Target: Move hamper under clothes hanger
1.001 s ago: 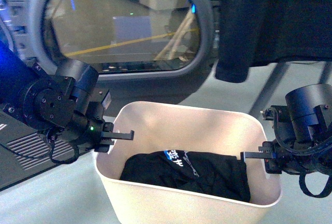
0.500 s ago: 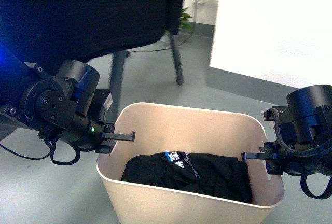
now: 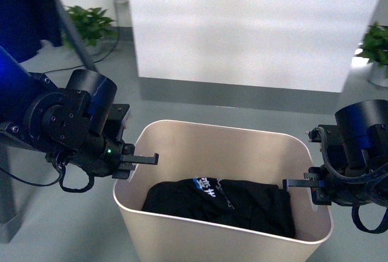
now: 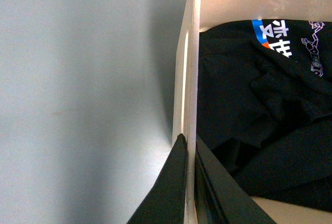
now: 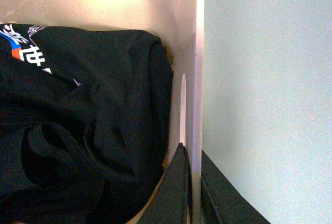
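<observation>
Carrying: L gripper (image 3: 144,159) & R gripper (image 3: 296,183) each clamped on hamper (image 3: 213,241) end walls; next, shift left/far twd hanger leg (image 3: 75,40).

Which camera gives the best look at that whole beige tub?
The front view: the hamper shows rim to rim, with the left hand and right hand gripping its short sides. Each wrist view shows only one wall edge-on between fingers, plus black clothing inside.

The hamper (image 3: 218,150) is smooth beige plastic with a faint satin sheen — its rim thin and even — while the black garment (image 3: 254,207) inside is soft, matt, creased cloth, and the grey floor (image 3: 60,228) looks smooth and dull.
</observation>
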